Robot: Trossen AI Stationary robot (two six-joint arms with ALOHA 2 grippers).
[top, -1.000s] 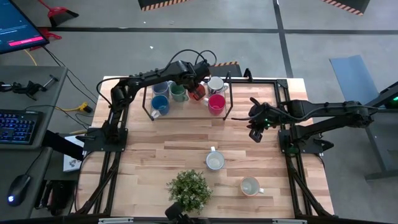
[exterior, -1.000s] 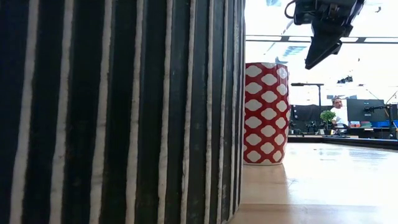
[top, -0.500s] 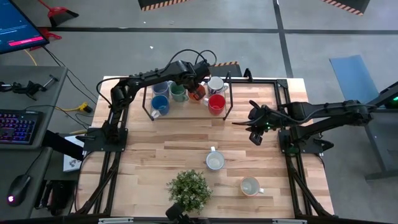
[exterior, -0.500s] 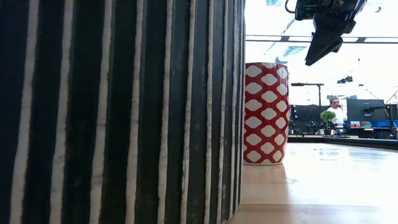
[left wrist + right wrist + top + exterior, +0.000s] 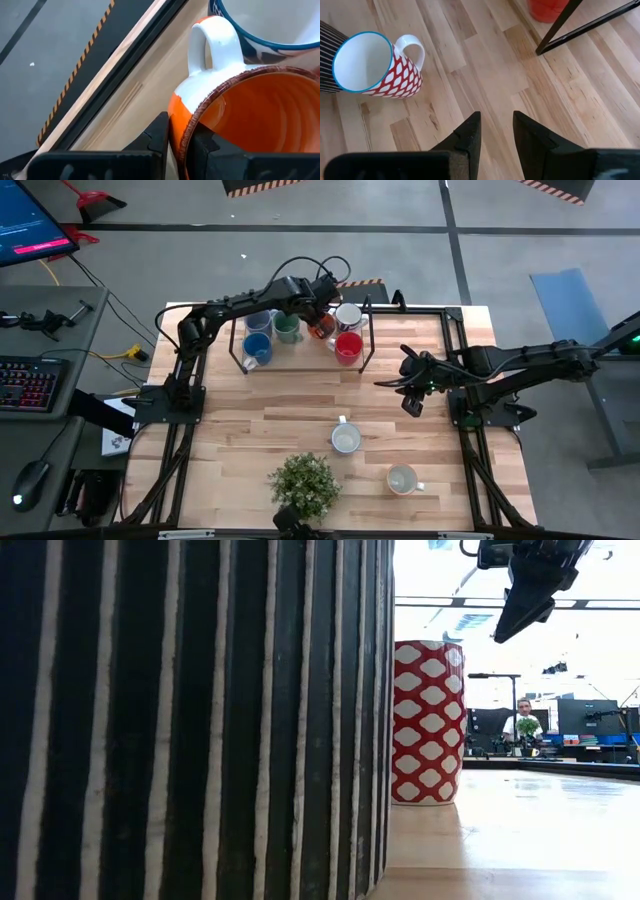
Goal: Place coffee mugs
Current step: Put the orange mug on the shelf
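Straddling the orange mug [image 5: 240,115] rim, the left gripper [image 5: 181,142] pinched its wall, one finger inside. The right gripper [image 5: 496,131] hung with jaws spread above bare table [image 5: 485,65].

Glossy glazed orange mug [image 5: 250,105] with rough rim, pale matt wood table [image 5: 280,420], black metal rack [image 5: 365,345]

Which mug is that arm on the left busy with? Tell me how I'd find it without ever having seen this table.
Look to the far edge of the wooden table, where a cluster of mugs sits inside a black wire frame. The left gripper straddles the rim of the orange mug there. It is the only orange one, between the green mug and the red mug.
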